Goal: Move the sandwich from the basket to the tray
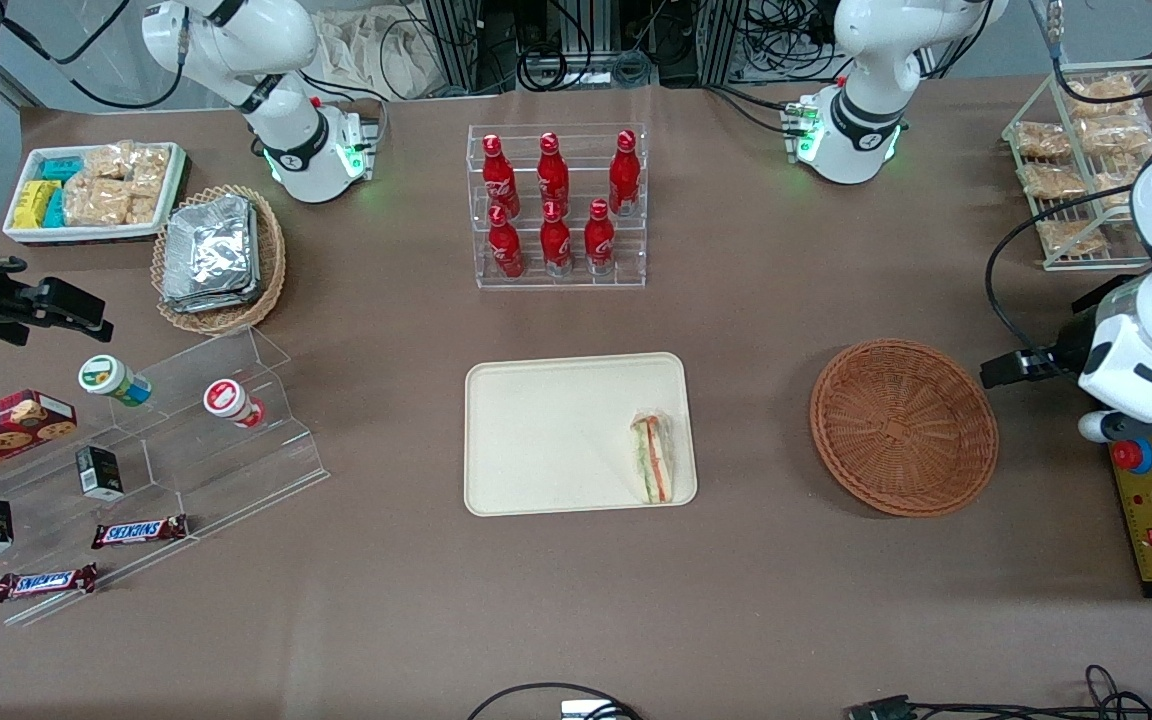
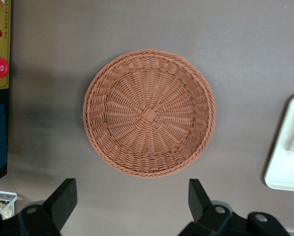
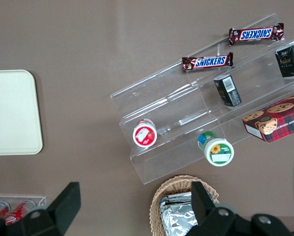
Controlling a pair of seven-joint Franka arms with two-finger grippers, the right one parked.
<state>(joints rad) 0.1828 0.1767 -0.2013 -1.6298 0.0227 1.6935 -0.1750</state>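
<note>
The sandwich (image 1: pixel 654 458), a wrapped white-bread wedge with orange and green layers, lies on the cream tray (image 1: pixel 546 430) at the edge nearest the basket. The round reddish-brown basket (image 1: pixel 904 427) stands beside the tray toward the working arm's end of the table, and nothing is in it. My gripper (image 1: pixel 1011 368) hangs above the table beside the basket's rim, apart from it. In the left wrist view the gripper (image 2: pixel 131 191) is open with nothing between its black fingers (image 2: pixel 63 196), the basket (image 2: pixel 149 113) is seen from above, and a corner of the tray (image 2: pixel 284 167) shows.
A clear rack of red bottles (image 1: pixel 556 205) stands farther from the camera than the tray. A wire rack of snack packs (image 1: pixel 1086 160) and a yellow control box (image 1: pixel 1151 520) sit at the working arm's end. The foil-packet basket (image 1: pixel 219 255), white snack tray (image 1: pixel 96 190) and acrylic stand (image 1: pixel 186 440) lie toward the parked arm's end.
</note>
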